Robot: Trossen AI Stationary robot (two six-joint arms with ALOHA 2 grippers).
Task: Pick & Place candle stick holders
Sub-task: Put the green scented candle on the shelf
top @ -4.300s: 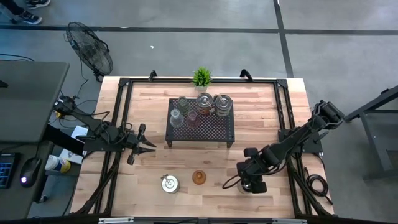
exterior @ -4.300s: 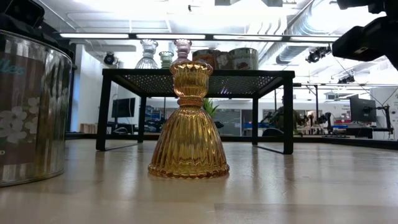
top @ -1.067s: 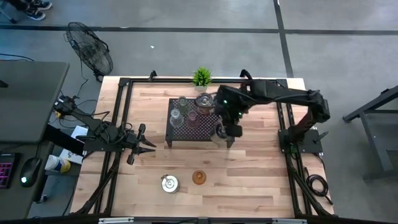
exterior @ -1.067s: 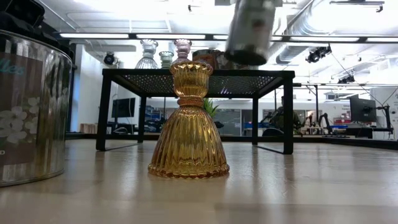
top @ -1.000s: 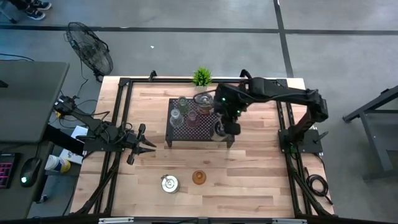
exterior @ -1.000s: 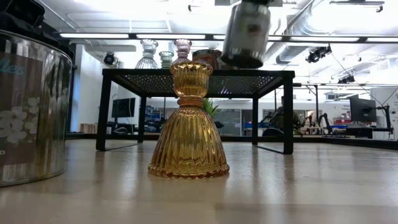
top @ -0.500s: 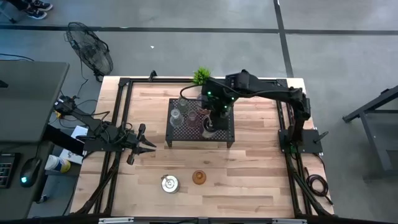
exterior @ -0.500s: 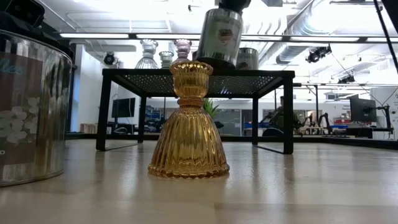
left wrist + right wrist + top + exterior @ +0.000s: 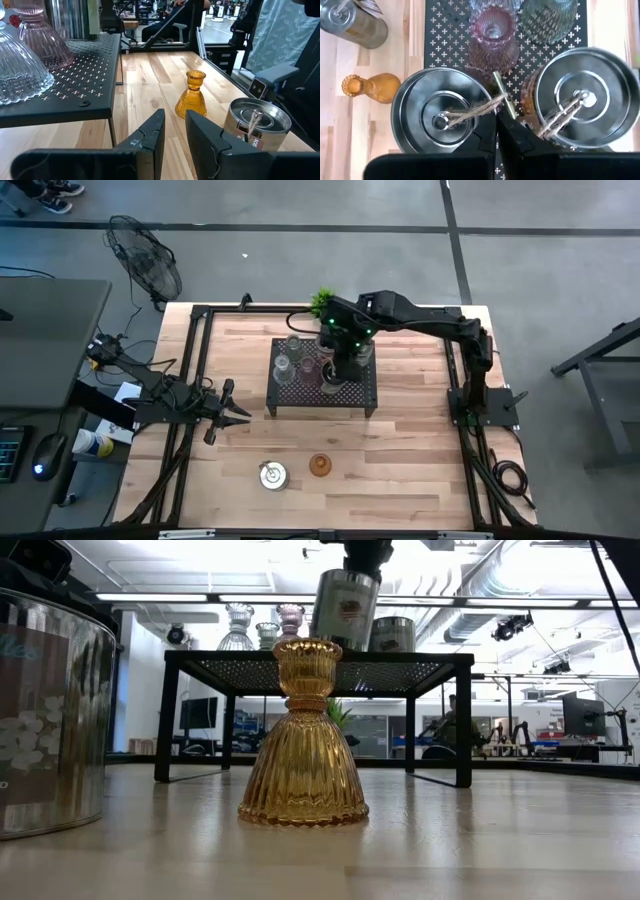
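Shiny tin holder (image 9: 442, 117) is swinging light; my right gripper (image 9: 496, 119) is pinching its string at three o'clock. Left gripper (image 9: 172, 130) is waiting, parted.

Amber holder (image 9: 304, 740) before black rack (image 9: 316, 665)

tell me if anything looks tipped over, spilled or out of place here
Nothing stands out. The amber holder and a silver tin stand upright on the table. The glass holders sit upright on the black rack, where the right gripper holds another tin by its twine.
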